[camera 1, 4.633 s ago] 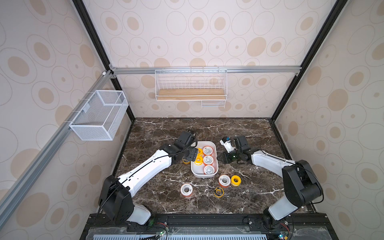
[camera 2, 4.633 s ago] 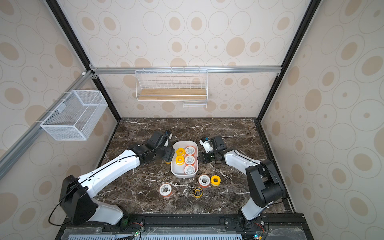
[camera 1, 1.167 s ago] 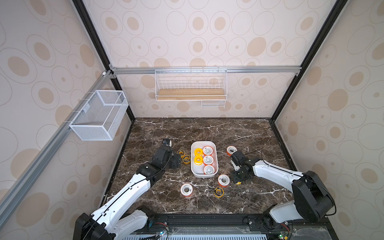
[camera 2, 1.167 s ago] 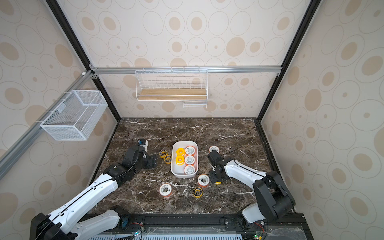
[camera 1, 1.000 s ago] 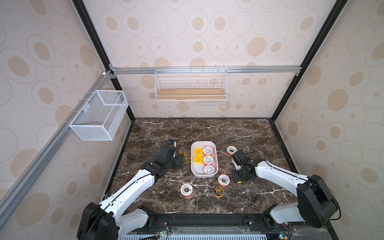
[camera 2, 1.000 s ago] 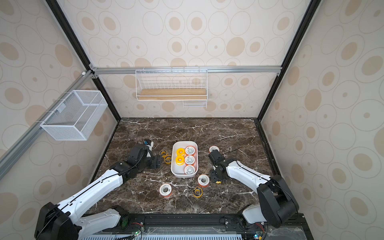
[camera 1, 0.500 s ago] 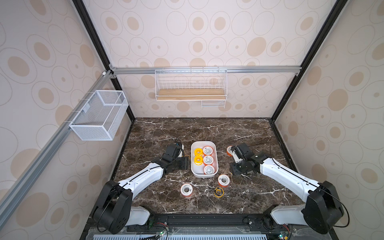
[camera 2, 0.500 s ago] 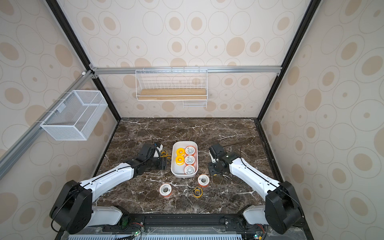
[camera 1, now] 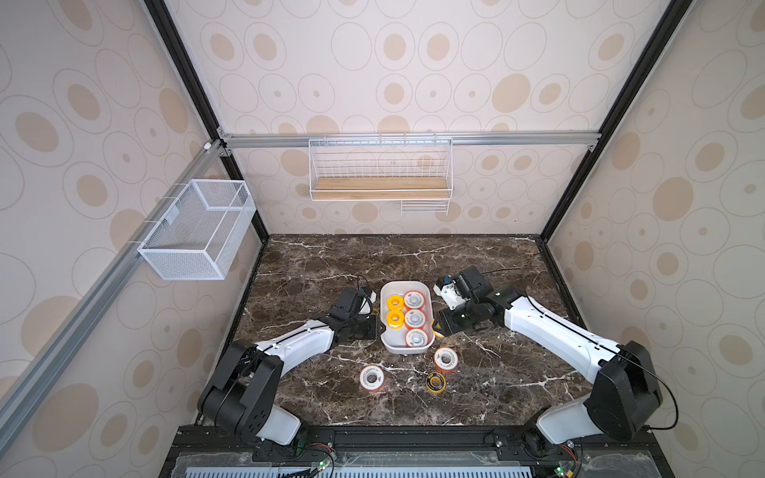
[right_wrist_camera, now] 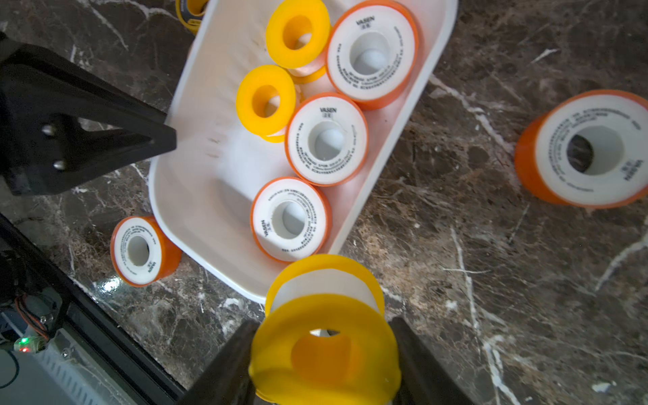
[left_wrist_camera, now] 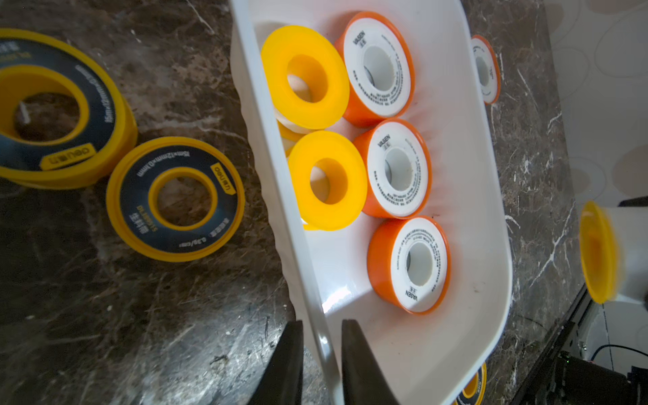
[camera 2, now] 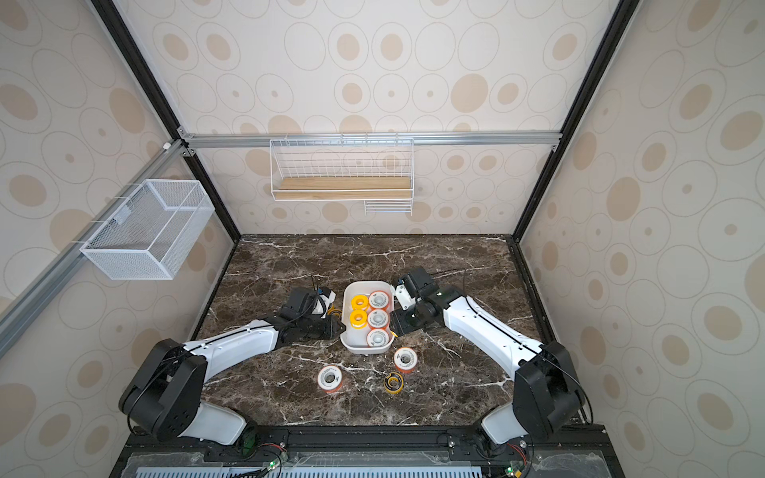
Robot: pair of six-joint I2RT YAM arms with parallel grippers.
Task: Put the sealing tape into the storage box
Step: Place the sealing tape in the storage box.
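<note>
Five spools of sealing tape (camera 1: 414, 318), two plain yellow and three orange with white faces, lie flat in the storage box (camera 1: 407, 351). A sixth, a plain yellow spool (right_wrist_camera: 326, 357), is clamped in the right gripper (right_wrist_camera: 323, 323) just beside the box's right rim. The left gripper (left_wrist_camera: 322, 324) is closed on the box's left wall, one finger inside and one outside. On the surface (camera 1: 331, 256), two orange spools (camera 1: 371, 377) and a black-ringed yellow spool (camera 1: 436, 381) lie in front of the box, with two more black-ringed ones (left_wrist_camera: 175, 198) just beside its left wall.
</note>
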